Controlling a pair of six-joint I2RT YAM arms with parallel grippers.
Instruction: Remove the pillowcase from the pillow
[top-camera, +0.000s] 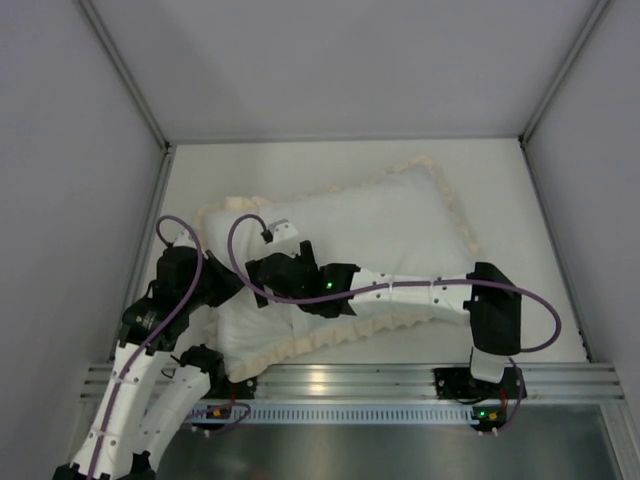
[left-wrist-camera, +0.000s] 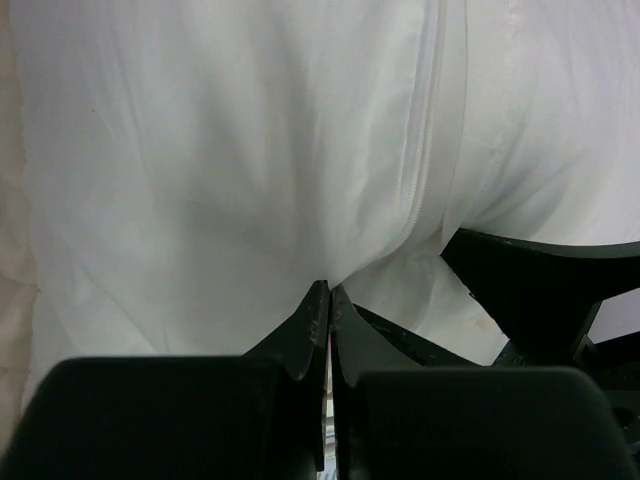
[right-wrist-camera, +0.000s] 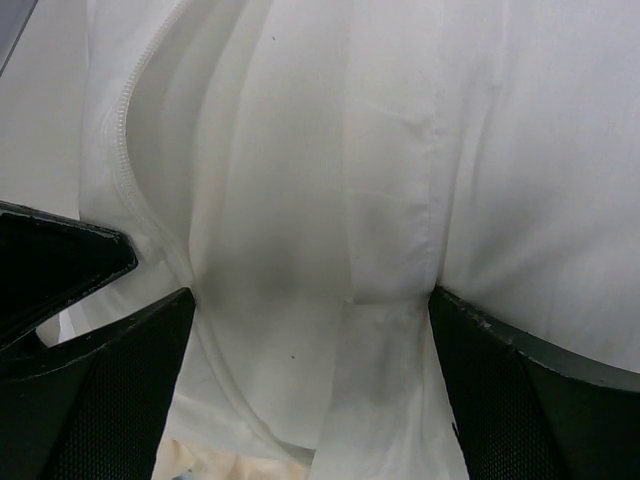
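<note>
Table (top-camera: 520, 190) | pillowcase (top-camera: 400, 215), white face up, plump and wrinkled, cream frill (top-camera: 340, 335) all round, lies diagonally mid-table | right fingers (right-wrist-camera: 130, 370) spread wide astride a fold of its white fabric beside the zip (right-wrist-camera: 125, 110) | left fingers (left-wrist-camera: 310, 330) pinched together on that fabric.

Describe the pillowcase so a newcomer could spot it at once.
On the white table lies one big, plump, white shape, set at a slant across the middle. Its outer cover is the pillowcase, white face up. The cream ruffled frill running round its edge is found on nothing else here.
</note>
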